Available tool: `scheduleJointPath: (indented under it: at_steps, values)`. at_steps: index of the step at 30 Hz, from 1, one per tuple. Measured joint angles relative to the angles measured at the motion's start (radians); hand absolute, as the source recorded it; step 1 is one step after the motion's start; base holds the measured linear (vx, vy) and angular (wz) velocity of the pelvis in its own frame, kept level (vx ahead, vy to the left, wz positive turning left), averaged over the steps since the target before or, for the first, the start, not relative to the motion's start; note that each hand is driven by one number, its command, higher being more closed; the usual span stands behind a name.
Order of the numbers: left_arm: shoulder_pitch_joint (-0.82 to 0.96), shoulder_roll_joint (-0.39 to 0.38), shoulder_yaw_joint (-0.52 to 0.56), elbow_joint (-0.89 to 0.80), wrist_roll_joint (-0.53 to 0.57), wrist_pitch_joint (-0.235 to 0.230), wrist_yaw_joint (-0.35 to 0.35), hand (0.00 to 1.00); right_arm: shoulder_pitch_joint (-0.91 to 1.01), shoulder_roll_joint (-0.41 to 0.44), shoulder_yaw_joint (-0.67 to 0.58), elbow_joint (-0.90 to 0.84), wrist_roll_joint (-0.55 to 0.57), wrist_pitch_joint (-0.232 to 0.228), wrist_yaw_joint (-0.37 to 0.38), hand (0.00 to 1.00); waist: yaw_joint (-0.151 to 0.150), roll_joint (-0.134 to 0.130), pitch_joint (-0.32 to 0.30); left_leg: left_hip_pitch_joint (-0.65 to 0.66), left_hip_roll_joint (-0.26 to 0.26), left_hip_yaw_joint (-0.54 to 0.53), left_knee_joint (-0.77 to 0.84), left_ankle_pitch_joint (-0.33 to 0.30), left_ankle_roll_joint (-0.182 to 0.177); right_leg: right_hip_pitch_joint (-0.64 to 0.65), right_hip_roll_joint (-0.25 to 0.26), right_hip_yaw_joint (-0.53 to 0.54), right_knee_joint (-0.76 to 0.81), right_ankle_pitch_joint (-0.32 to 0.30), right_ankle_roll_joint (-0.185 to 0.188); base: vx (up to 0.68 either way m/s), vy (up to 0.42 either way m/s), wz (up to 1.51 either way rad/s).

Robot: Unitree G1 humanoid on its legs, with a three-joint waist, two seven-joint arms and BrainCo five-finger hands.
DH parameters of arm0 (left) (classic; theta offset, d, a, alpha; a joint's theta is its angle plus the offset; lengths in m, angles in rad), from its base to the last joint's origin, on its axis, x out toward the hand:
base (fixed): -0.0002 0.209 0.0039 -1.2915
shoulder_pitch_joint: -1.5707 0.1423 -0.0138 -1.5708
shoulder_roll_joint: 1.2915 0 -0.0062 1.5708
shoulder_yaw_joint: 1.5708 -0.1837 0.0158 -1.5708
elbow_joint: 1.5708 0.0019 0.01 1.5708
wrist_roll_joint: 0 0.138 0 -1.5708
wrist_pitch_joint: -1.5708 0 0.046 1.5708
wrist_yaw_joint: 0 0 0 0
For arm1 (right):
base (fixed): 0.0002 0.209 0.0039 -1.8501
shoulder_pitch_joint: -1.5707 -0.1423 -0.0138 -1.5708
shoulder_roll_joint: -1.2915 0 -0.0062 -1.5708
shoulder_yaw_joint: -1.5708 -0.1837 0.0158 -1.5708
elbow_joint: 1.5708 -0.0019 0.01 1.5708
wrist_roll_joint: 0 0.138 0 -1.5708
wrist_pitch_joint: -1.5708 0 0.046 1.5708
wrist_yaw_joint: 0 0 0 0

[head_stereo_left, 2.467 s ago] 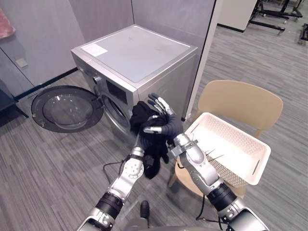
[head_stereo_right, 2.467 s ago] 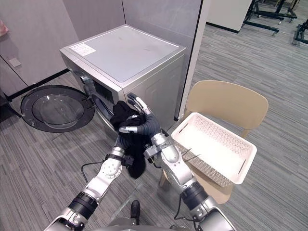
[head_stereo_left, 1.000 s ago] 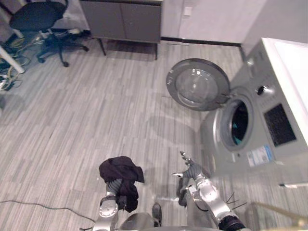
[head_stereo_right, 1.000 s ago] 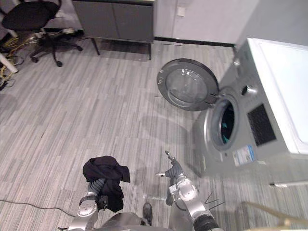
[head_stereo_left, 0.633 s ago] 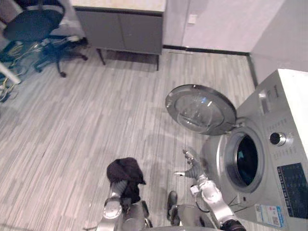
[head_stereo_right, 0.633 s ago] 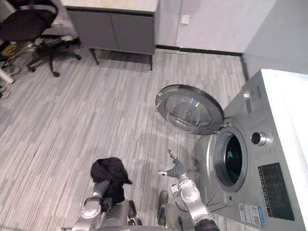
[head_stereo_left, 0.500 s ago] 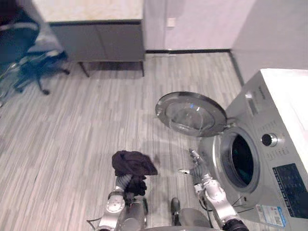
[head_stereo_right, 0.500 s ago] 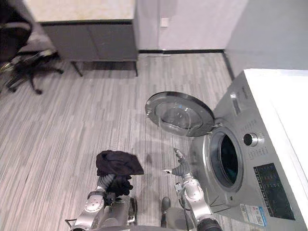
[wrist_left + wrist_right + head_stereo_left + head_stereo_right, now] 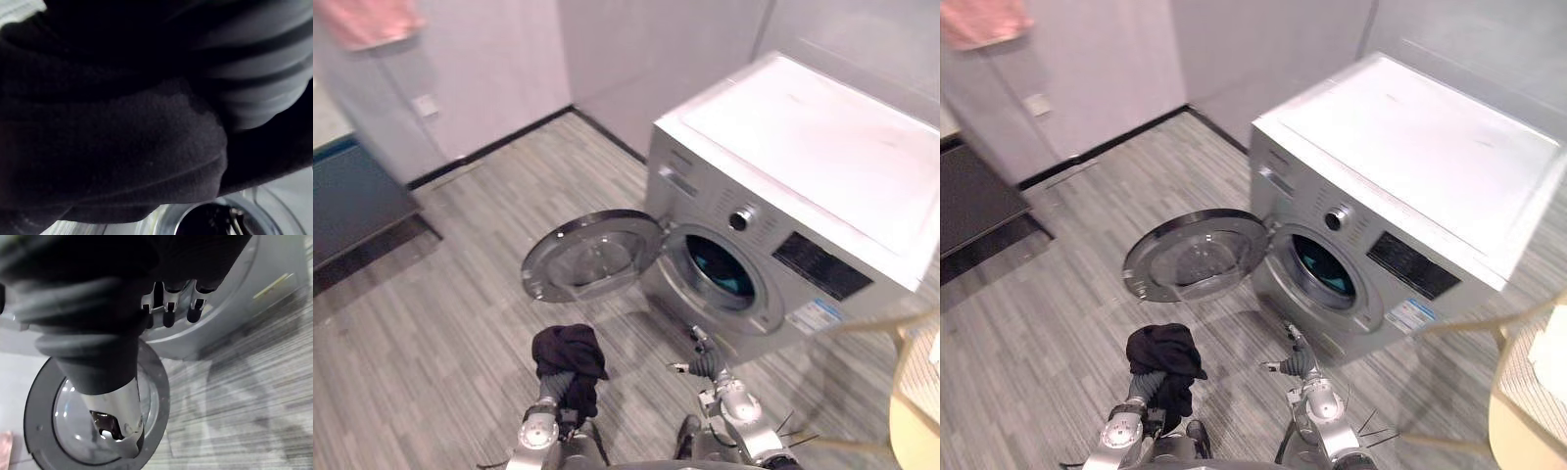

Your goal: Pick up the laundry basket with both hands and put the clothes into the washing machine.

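Grey plank flooring runs up to the washing machine [image 9: 803, 166], whose door [image 9: 592, 257] is swung wide. In the head views, a dark garment [image 9: 568, 354] is seen draped over the left hand [image 9: 558, 385], short of the door, with the right hand [image 9: 703, 364] nearer the drum mouth [image 9: 720, 274]. In the left wrist view the hand is covered by the garment, so its grip cannot be told. In the right wrist view the fingers [image 9: 168, 313] are seen straight, with nothing held. Loading is judged to be the step in hand; the garment must next be carried past the door into the drum.
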Motion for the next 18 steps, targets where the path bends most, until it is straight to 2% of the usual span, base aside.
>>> scheduleJointPath:
  at_steps: [1,2,3,4,5,6,7,8,9,10,11,12,14,15,16,17,18]
  values:
    - [-0.001,0.0,0.0,-0.004,-0.002,0.001,0.0,1.0,-0.007,-0.004,0.008,0.0,-0.005,0.0,0.0,0.0,-0.003,0.0,0.0,0.022,-0.001,0.038,-0.013,-0.002,-0.007,-0.005,0.003,-0.004,0.003,-0.002,-0.002,0.07,-0.037,-1.29]
    - [-0.005,0.005,-0.002,-0.004,-0.001,0.004,-0.001,1.0,-0.009,-0.013,-0.004,0.001,-0.025,0.0,-0.003,0.0,-0.022,0.013,-0.001,0.034,0.005,0.067,-0.005,-0.012,-0.022,-0.008,0.02,0.016,-0.001,-0.012,0.002,0.1,-0.059,-1.04]
    - [-0.018,-0.006,-0.004,-0.005,0.001,0.004,-0.007,1.0,-0.009,-0.028,-0.023,0.031,0.005,-0.016,0.017,0.0,-0.039,0.027,-0.002,0.043,0.03,0.08,0.021,-0.024,-0.034,0.0,0.042,0.025,-0.006,-0.021,0.009,0.12,-0.089,-0.64]
    - [-0.027,-0.013,-0.003,-0.008,0.003,0.004,-0.007,1.0,-0.006,-0.041,-0.035,0.063,0.026,-0.029,0.026,0.0,-0.038,0.034,-0.003,0.04,0.048,0.078,0.066,-0.042,-0.042,0.009,0.053,0.038,-0.014,-0.029,0.012,0.19,-0.125,-0.59]
    - [-0.036,-0.021,-0.001,-0.011,0.005,0.002,-0.011,1.0,-0.008,-0.057,-0.054,0.124,0.056,-0.036,0.026,0.0,-0.029,0.037,-0.001,0.021,0.1,0.064,0.192,-0.057,-0.043,0.023,0.07,0.061,-0.016,-0.043,0.007,0.13,-0.097,-0.53]
    - [-0.037,-0.022,-0.001,-0.011,0.005,0.002,-0.015,1.0,-0.008,-0.061,-0.066,0.147,0.069,-0.036,0.026,0.0,-0.026,0.039,0.0,0.002,0.13,0.047,0.274,-0.057,-0.042,0.034,0.08,0.073,-0.017,-0.049,0.005,0.16,-0.178,-0.71]
    - [-0.036,-0.024,-0.001,-0.011,0.004,0.003,-0.028,1.0,-0.007,-0.085,-0.083,0.177,0.096,-0.035,0.023,0.0,-0.026,0.064,0.01,-0.052,0.206,-0.029,0.472,-0.039,-0.016,0.075,0.117,0.102,-0.031,-0.058,-0.001,0.12,-0.133,-0.82]
    - [-0.023,-0.029,-0.001,-0.007,0.002,0.003,-0.03,1.0,-0.007,-0.102,-0.086,0.189,0.117,-0.036,0.02,0.0,-0.024,0.082,0.015,-0.096,0.24,-0.105,0.604,-0.002,0.004,0.102,0.144,0.144,-0.047,-0.068,-0.013,0.15,-0.128,-0.92]
    - [-0.018,-0.033,-0.002,-0.002,-0.001,0.003,-0.029,1.0,-0.008,-0.108,-0.087,0.195,0.124,-0.036,0.017,0.0,-0.017,0.078,0.02,-0.117,0.241,-0.145,0.645,-0.008,0.0,0.108,0.151,0.165,-0.054,-0.072,-0.019,0.15,0.007,-1.1]
    - [-0.02,-0.04,-0.003,0.011,-0.004,0.005,-0.029,1.0,-0.009,-0.116,-0.127,0.21,0.131,-0.036,0.005,0.0,-0.006,0.095,0.013,-0.155,0.209,-0.212,0.679,-0.062,-0.005,0.116,0.15,0.212,-0.063,-0.073,-0.021,0.18,0.042,-0.96]
    - [-0.02,-0.043,-0.003,0.01,-0.005,0.005,-0.029,1.0,-0.009,-0.115,-0.165,0.233,0.131,-0.036,0.0,0.0,-0.004,0.083,0.02,-0.175,0.171,-0.244,0.638,-0.088,-0.004,0.126,0.143,0.238,-0.072,-0.072,-0.019,0.19,0.046,-0.87]
    - [-0.02,-0.044,-0.003,0.01,-0.005,0.005,-0.029,1.0,-0.009,-0.116,-0.18,0.25,0.129,-0.035,-0.002,0.0,-0.004,0.081,0.021,-0.181,0.149,-0.261,0.599,-0.093,-0.001,0.132,0.138,0.251,-0.074,-0.07,-0.015,0.19,0.063,-0.67]
    - [-0.015,-0.047,-0.003,0.01,-0.005,0.005,-0.029,1.0,-0.01,-0.12,-0.213,0.321,0.094,-0.02,-0.028,0.0,0.008,0.075,0.025,-0.189,0.051,-0.358,0.368,-0.089,-0.01,0.148,0.116,0.302,-0.074,-0.059,0.007,0.18,0.115,-0.66]
    - [-0.013,-0.049,-0.003,0.01,-0.006,0.005,-0.029,1.0,-0.009,-0.121,-0.218,0.332,0.082,-0.017,-0.033,0.0,0.014,0.078,0.023,-0.18,0.026,-0.389,0.292,-0.08,-0.023,0.145,0.113,0.319,-0.075,-0.055,0.013,0.17,0.172,-0.7]
    - [-0.009,-0.052,-0.003,0.01,-0.006,0.005,-0.028,1.0,-0.008,-0.126,-0.221,0.344,0.068,-0.015,-0.041,0.0,0.024,0.087,0.022,-0.167,-0.002,-0.431,0.174,-0.042,-0.057,0.143,0.116,0.334,-0.075,-0.053,0.031,0.18,0.219,-0.8]
    - [0.005,-0.049,-0.006,0.015,-0.006,0.006,-0.029,1.0,-0.009,-0.134,-0.221,0.347,0.035,0.002,-0.044,0.0,0.021,0.116,0.017,-0.157,-0.003,-0.451,0.11,0.044,-0.028,0.145,0.13,0.363,-0.072,-0.062,0.068,0.2,0.242,-0.67]
    - [0.002,-0.037,-0.012,0.024,-0.005,0.007,-0.029,1.0,0.003,-0.117,-0.217,0.337,0.016,0.006,-0.045,0.0,0.018,0.089,0.013,-0.148,-0.021,-0.443,0.109,0.046,-0.032,0.147,0.109,0.366,-0.069,-0.061,0.081,0.17,0.185,-0.38]
